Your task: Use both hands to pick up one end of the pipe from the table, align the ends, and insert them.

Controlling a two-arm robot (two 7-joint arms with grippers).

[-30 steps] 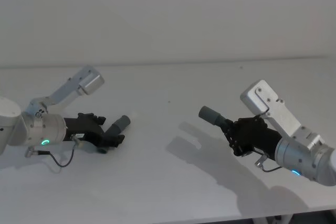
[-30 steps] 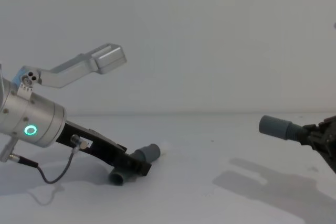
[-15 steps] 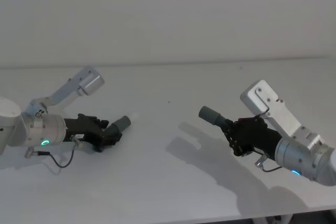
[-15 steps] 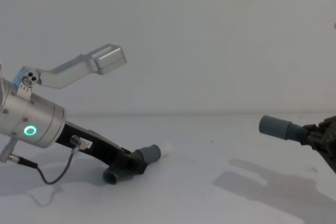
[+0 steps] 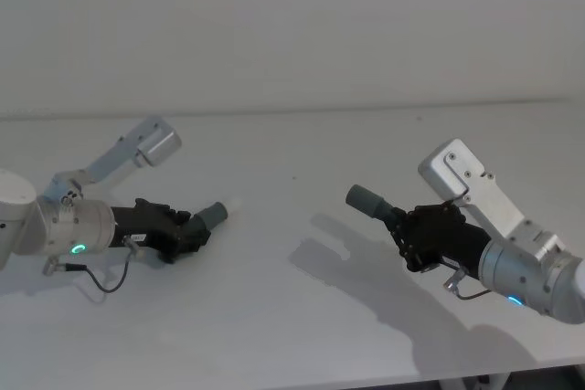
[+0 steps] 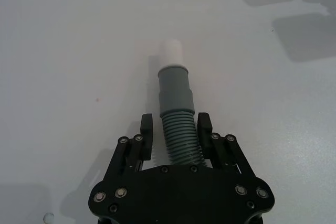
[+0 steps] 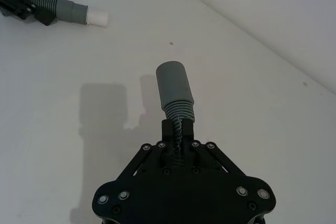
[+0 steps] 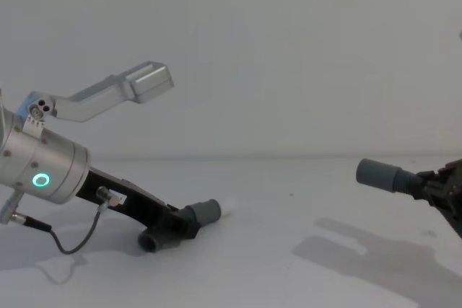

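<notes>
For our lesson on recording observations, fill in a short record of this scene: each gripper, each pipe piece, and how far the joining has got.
left gripper: low over the table, fingers open on either side of the ribbed part of the white-tipped pipe piece
white-tipped pipe piece: at table level, white tip pointing away from the fingers
right gripper: raised, fingers shut on the plain-cuffed pipe piece
plain-cuffed pipe piece: held above the table, casting a shadow on it
joining: not yet done; the two pieces are well apart
</notes>
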